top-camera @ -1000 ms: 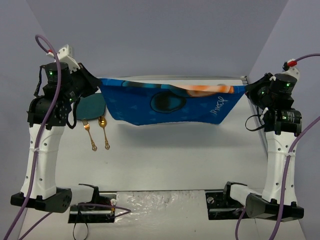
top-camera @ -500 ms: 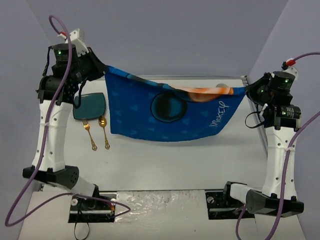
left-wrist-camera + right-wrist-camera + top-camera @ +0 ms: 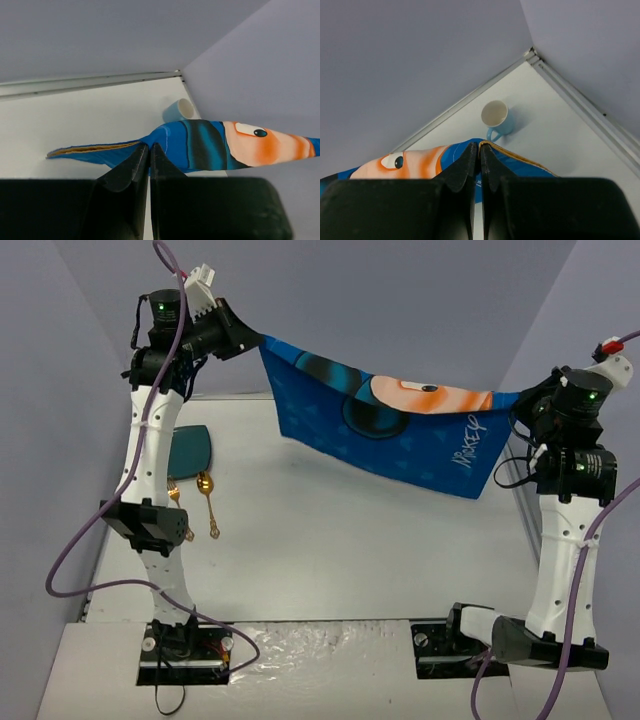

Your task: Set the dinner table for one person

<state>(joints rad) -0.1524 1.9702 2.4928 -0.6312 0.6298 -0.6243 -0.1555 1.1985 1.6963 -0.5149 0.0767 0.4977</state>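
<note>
Left wrist view first: my left gripper has its jaws pressed together on one corner of the blue Mickey placemat, the cloth edge pinched right at the fingertips. On the right wrist view, my right gripper is closed just as tightly on the opposite corner.

From the top camera, the placemat hangs stretched in the air between the two raised arms. Its left corner is about as high as the right, and the printed face is towards the camera.

Beneath it lies the dinner table, the wide white top running from the arm bases to the back wall. A light blue mug stands upright near the far right corner. On the left side sit a teal plate, a gold spoon and a gold fork, the fork partly hidden behind my left arm.
</note>
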